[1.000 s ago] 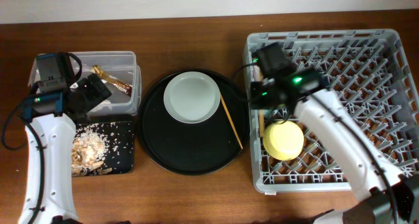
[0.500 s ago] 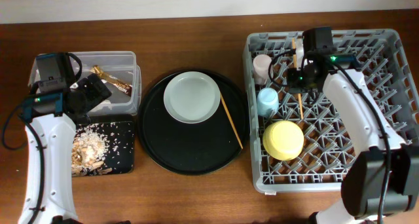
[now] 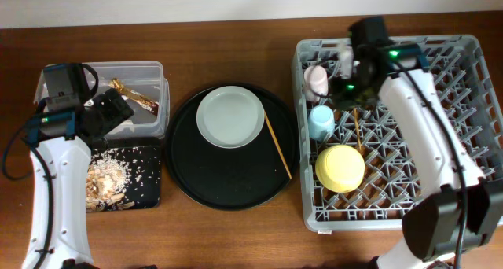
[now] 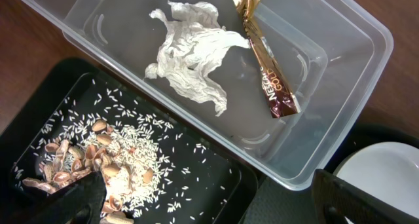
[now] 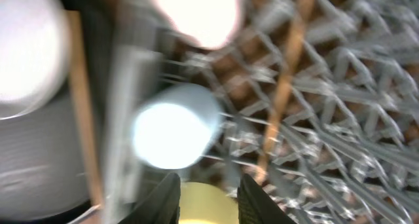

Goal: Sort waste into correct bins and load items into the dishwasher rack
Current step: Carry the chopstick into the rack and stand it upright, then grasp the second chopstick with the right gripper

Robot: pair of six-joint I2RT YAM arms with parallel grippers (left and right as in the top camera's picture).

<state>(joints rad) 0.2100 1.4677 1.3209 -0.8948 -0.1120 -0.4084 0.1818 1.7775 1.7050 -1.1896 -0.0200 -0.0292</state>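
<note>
Wooden and thin, one chopstick [image 3: 357, 131] lies across the pegs of the grey dishwasher rack [image 3: 440, 202], running front to back just right of the blue cup [image 3: 321, 121]. The right gripper [image 3: 348, 88] hangs over its far end. In the blurred wrist view its fingers [image 5: 163, 201] stand a little apart with nothing between them, and the chopstick lies free on the grid. The pink cup [image 3: 316, 78], the blue cup and the yellow bowl [image 3: 340, 167] sit in a line down the rack's left side, the bowl nearest the front.

The second chopstick [image 3: 277, 147] rests outside the rack, on the right part of the round black tray [image 3: 236, 186]. It lies beside the pale plate [image 3: 230, 116], which sits toward the tray's back.

Farther left, the clear box [image 3: 153, 68] holds the crumpled tissue [image 4: 193, 54] and the gold-brown wrapper [image 4: 268, 73] side by side. Just in front of the box, the shallow black tray [image 3: 149, 186] carries the food scraps [image 3: 106, 178], rice grains and bits of shell. The left gripper [image 3: 114, 112] hovers over the line where box and tray meet, its fingers [image 4: 65, 201] spread wide and empty.
</note>
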